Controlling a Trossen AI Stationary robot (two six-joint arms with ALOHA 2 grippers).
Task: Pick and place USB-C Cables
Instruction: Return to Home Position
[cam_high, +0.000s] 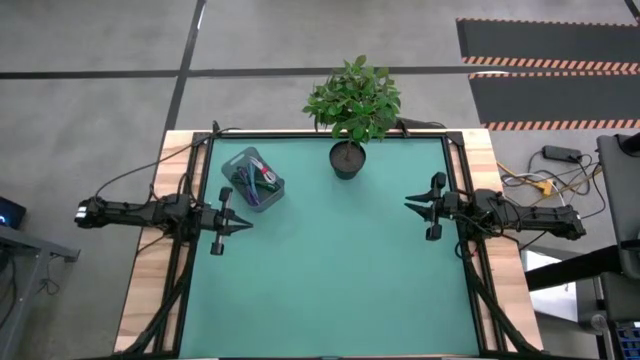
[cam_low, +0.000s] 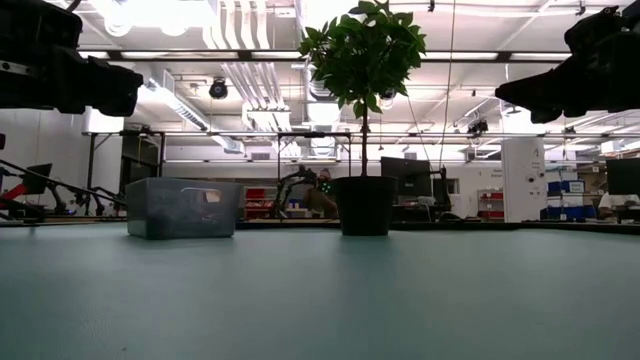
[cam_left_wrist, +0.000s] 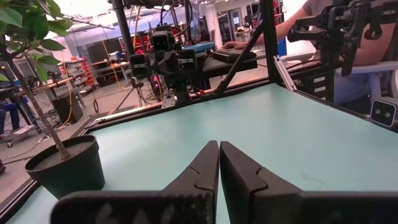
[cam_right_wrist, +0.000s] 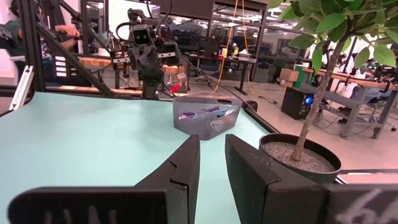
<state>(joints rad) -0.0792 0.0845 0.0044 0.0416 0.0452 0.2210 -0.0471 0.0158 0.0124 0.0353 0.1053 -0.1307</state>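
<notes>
Cables (cam_high: 255, 182) all lie in a heap inside the grey basket (cam_high: 236, 163), which sits on the left half of the table (cam_high: 340, 290), close to the back edge w/ the plant (cam_high: 352, 98). Teal, green, reddish & purple bits show; exact count can't be told from above. None seen loose on the mat. From the right wrist view the same basket shows a few bundles through its wall.

Left gripper (cam_high: 243, 224) hangs over the left side of the table, just beside the basket on the side away from the back edge, not touching it. Fingers (cam_left_wrist: 202, 171) pressed together, only a hairline between them, holding nothing. Right gripper (cam_right_wrist: 212, 140) is across at the right edge, pointing inward, well apart from basket and pot (cam_high: 347, 160). Its fingers stand a little apart, narrow gap, nothing in it. Low view shows both arms well up off the tabletop.

Job looks done as far as placing goes; arms prob. at or near rest.

Handling, if one needed re-picking: these bundles are likely v. light, soft & floppy, smooth jacket so a bit slippery, not fragile. Best hold is prob. across the middle of the bundle, where the loops are thickest, not at a plug end, which would let the rest dangle & snag the basket rim. In the heap they overlap, so one grab could lift two.
</notes>
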